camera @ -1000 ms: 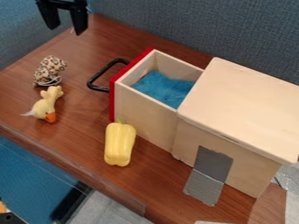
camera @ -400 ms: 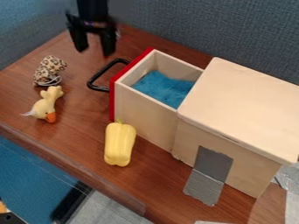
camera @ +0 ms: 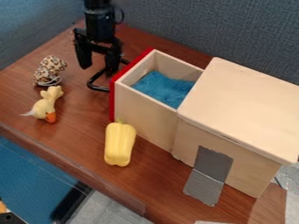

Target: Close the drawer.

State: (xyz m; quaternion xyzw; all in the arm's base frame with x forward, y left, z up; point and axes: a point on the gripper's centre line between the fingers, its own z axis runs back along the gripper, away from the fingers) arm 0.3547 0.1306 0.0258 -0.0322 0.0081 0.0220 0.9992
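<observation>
The claw (camera: 98, 70) hangs released, its two fingers spread apart, one overlapping the drawer's black handle (camera: 98, 89) in the view. Nearest, grey tape (camera: 207, 175) runs from the wooden box (camera: 251, 175) onto the table (camera: 158, 183). Beyond, a yellow pepper (camera: 119, 144) lies beside the drawer (camera: 143, 111), which juts from the box, blue cloth (camera: 163, 89) inside. Farther are a duck toy (camera: 43, 107), then a spotted toy (camera: 50, 70).

Just beneath the end effector (camera: 97, 70), the drawer handle (camera: 98, 89) is partly occluded. Above it, the arm (camera: 99, 19) is cut off by the top edge. Well apart from it, the wooden box (camera: 236, 109) is cropped at the right.
</observation>
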